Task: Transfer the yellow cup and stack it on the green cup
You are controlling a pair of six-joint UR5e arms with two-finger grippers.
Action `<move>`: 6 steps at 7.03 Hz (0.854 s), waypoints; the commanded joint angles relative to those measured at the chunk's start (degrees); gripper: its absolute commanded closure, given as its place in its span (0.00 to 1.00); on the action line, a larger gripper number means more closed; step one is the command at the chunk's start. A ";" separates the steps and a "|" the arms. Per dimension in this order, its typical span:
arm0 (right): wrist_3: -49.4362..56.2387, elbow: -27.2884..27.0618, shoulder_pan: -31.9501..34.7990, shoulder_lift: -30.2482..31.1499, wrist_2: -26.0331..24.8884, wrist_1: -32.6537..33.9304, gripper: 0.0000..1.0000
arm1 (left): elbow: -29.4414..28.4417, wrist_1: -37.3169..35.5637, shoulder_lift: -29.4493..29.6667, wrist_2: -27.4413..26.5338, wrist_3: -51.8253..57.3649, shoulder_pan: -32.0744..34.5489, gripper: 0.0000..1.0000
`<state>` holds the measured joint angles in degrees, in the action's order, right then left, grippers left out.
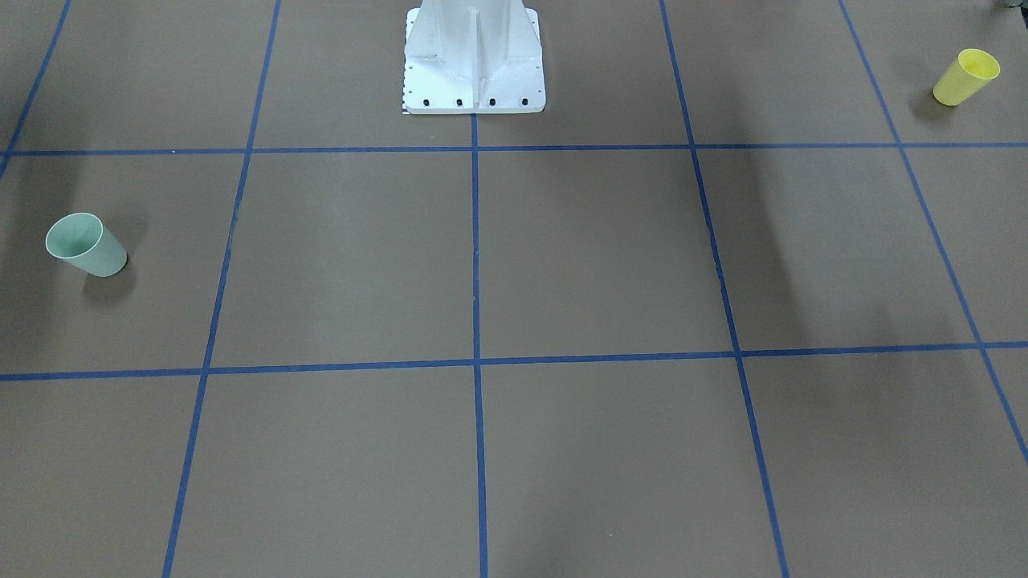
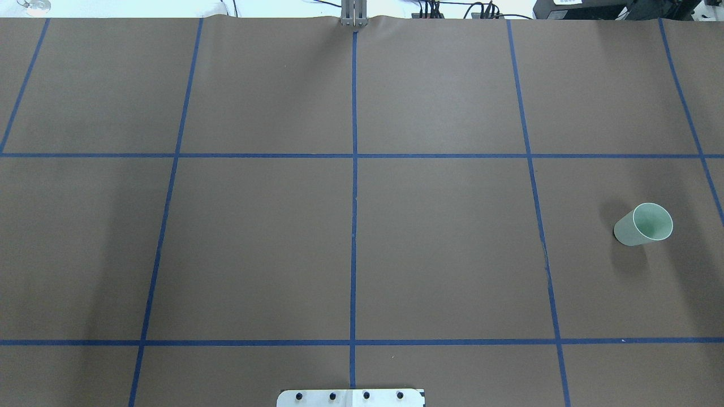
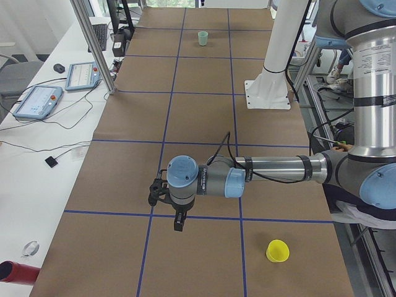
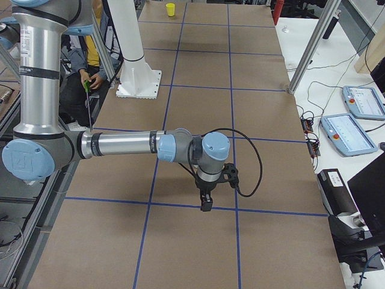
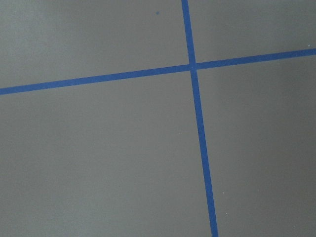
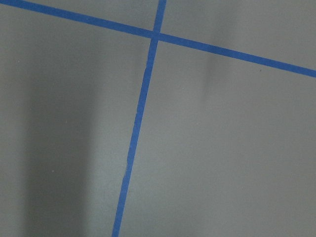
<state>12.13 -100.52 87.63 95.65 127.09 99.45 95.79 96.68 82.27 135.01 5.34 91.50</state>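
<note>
The yellow cup (image 1: pixel 966 77) stands upright near the table's corner on the robot's left; it also shows in the side views (image 3: pixel 277 251) (image 4: pixel 171 9) and lies outside the overhead view. The green cup (image 1: pixel 86 245) (image 2: pixel 643 225) (image 3: pixel 203 38) stands upright far off on the robot's right side. My left gripper (image 3: pixel 178 226) hangs fingers-down above the brown mat, some way from the yellow cup. My right gripper (image 4: pixel 206 206) hangs the same way over a blue tape line. Both grippers appear only in side views, so I cannot tell whether they are open or shut. Both wrist views show only mat and tape.
The white robot pedestal (image 1: pixel 474 60) (image 2: pixel 350 397) stands at the table's robot-side edge. A person (image 4: pixel 90 66) sits behind the robot. Tablets (image 3: pixel 37 102) (image 4: pixel 352 133), cables and aluminium posts (image 3: pixel 93 43) line the operators' side.
</note>
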 commanded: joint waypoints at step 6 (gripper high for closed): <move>0.18 0.06 0.00 0.42 0.00 -0.05 0.00 | 0.09 14.21 7.02 0.51 -2.33 0.08 0.00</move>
<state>12.30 -100.49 87.63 96.04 127.09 99.41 95.79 108.47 88.37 135.47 4.21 91.55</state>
